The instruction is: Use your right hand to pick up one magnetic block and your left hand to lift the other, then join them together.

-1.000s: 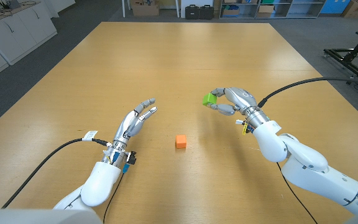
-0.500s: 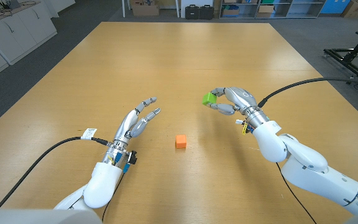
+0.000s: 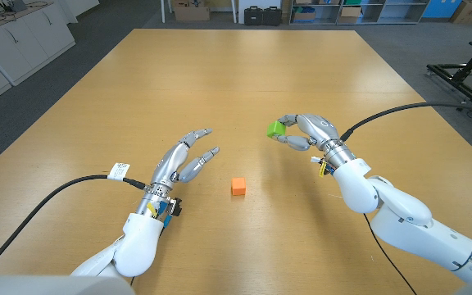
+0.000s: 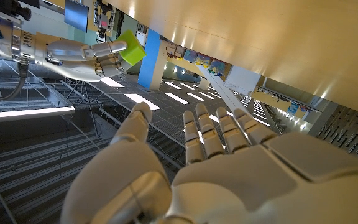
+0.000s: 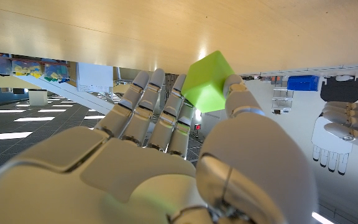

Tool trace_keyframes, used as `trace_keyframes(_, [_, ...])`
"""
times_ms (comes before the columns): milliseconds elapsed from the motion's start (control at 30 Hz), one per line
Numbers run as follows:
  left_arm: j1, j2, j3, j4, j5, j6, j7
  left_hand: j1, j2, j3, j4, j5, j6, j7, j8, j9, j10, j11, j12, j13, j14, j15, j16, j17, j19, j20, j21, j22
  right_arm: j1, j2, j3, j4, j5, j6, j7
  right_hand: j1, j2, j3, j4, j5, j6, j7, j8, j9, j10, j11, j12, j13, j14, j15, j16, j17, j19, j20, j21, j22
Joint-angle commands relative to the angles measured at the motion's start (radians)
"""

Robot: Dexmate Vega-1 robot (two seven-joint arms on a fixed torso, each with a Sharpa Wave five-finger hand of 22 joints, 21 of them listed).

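Note:
My right hand (image 3: 304, 131) pinches a green magnetic block (image 3: 276, 129) between thumb and fingers, held above the table right of the middle. The right wrist view has the same green block (image 5: 207, 81) at the fingertips of my right hand (image 5: 166, 155). A small orange block (image 3: 238, 186) lies on the wooden table (image 3: 236, 82) near the middle. My left hand (image 3: 183, 160) hovers open to the left of the orange block, fingers spread and stretched forward, holding nothing. In the left wrist view my left hand (image 4: 216, 168) is empty, and the green block (image 4: 131, 48) sits in my right hand (image 4: 82, 53) beyond it.
White cabinets (image 3: 15, 41) stand off the table's far left. Boxes and cases (image 3: 260, 12) line the floor behind the table's far edge. A black metal stand (image 3: 465, 74) is at the far right.
My left hand has crept forward and to the right, toward the orange block, its fingers spreading a little. My right hand and the green block have stayed put.

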Motion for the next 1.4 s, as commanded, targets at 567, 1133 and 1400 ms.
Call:
trace_keyframes(567, [0.035,0.107,0.025,-0.213,0.198,0.331,-0.163,0.133,-0.035,0.028,0.0,-0.012,0.061,-0.029,0.033,0.005,0.074,-0.053,0.011,0.003,0.04,-0.09,0.0,0.001,0.029,0.016,-0.001,0.004,-0.012,0.001,0.017,0.0,0.011,0.002,-0.019,0.034,0.049,0.008,0.007,0.003,0.111,-0.1,0.005,0.001,0.059,-0.043,-0.003,0.006,0.011,-0.062,-0.003,0.002,0.011,-0.045,0.006,0.006])
trace_keyframes(1133, [0.024,0.148,0.037,-0.251,0.222,0.415,-0.222,0.154,-0.04,0.03,0.003,-0.013,0.059,-0.026,0.033,0.006,0.077,-0.054,0.007,0.004,0.044,-0.091,-0.002,0.001,0.03,0.014,-0.003,0.004,-0.004,0.006,0.015,0.005,0.011,0.003,-0.023,0.034,0.05,0.007,0.007,0.002,0.114,-0.102,0.005,0.001,0.064,-0.043,-0.003,0.009,0.014,-0.065,-0.004,0.003,0.011,-0.046,0.008,0.006])
trace_keyframes(1400, [0.009,0.161,0.059,-0.266,0.242,0.463,-0.252,0.167,-0.041,0.03,0.006,-0.014,0.06,-0.023,0.034,0.006,0.086,-0.052,0.007,0.004,0.046,-0.091,-0.004,0.001,0.032,0.018,-0.003,0.004,-0.005,0.004,0.017,0.004,0.014,0.001,-0.02,0.034,0.051,0.007,0.007,0.002,0.116,-0.101,0.005,0.001,0.064,-0.043,-0.004,0.009,0.015,-0.066,-0.005,0.003,0.011,-0.046,0.009,0.006])
